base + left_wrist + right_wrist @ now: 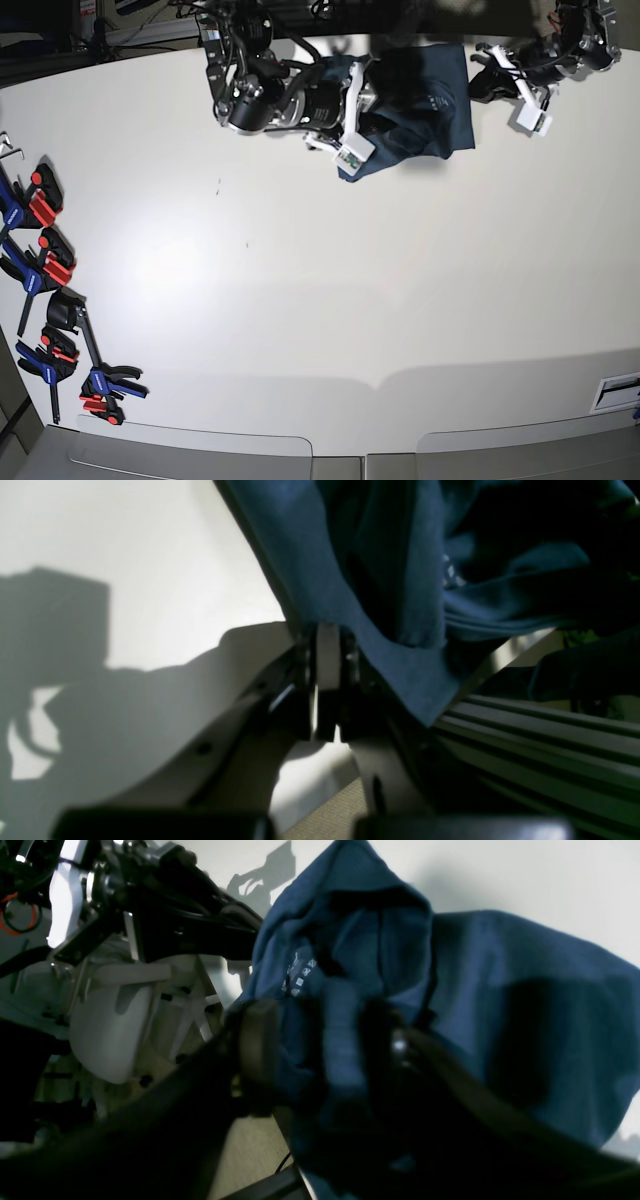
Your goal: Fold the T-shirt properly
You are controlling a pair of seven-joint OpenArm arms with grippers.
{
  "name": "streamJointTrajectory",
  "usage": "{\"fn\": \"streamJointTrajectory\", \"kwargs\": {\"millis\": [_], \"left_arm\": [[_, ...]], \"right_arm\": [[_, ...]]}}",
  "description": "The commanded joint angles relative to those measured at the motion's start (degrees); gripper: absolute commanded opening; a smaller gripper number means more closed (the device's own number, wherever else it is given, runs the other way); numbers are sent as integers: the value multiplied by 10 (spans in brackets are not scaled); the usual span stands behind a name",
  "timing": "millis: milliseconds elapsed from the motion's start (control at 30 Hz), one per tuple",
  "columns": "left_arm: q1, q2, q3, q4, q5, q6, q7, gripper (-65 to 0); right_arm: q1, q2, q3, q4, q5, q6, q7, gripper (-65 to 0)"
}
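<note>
T-shirt held bunched at far edge of desk, both arms engaged.
Right gripper, left in base view, jaws half open, closing on a thick fold of the T-shirt; cloth lies on the white desk centre-far; left gripper at right, jaws nearly together, pinching the T-shirt edge.

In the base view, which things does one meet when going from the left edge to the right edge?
Red and blue clamps at the table's left edge → right gripper → dark navy-blue cotton T-shirt → left gripper.
</note>
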Motion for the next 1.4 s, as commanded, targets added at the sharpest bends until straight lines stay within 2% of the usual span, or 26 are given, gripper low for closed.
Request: {"fn": "streamJointTrajectory", "kwargs": {"millis": [0,100,133,300,633,867,933,1267,1367], "left_arm": [[2,-5,-3,8,-14,-5,-12,-650],[2,-5,-3,8,-14,-5,-14,-650],[2,-5,-3,8,-14,-5,-15,-650],[2,-5,-3,8,-14,-5,-24,-650],[2,-5,-3,8,-14,-5,-24,-650],[2,-5,-3,8,-14,-5,-24,-650],[2,-5,-3,8,-14,-5,-24,-650],[2,-5,-3,8,-14,-5,-27,-650],[2,-5,-3,8,-14,-5,-27,-650]], "right_arm": [[6,-3,-3,11,17,3,10,-483],[6,-3,-12,11,33,3,9,-636],[6,-3,-16,11,42,3,9,-650],[6,-3,-54,11,80,3,9,-650],[6,-3,-146,11,79,3,10,-650],[6,-13,-145,11,76,3,16,-648],[6,-16,-145,11,75,3,23,-630],[11,-32,-145,11,73,3,56,-628],[13,-32,-145,11,38,3,80,-628]]}}
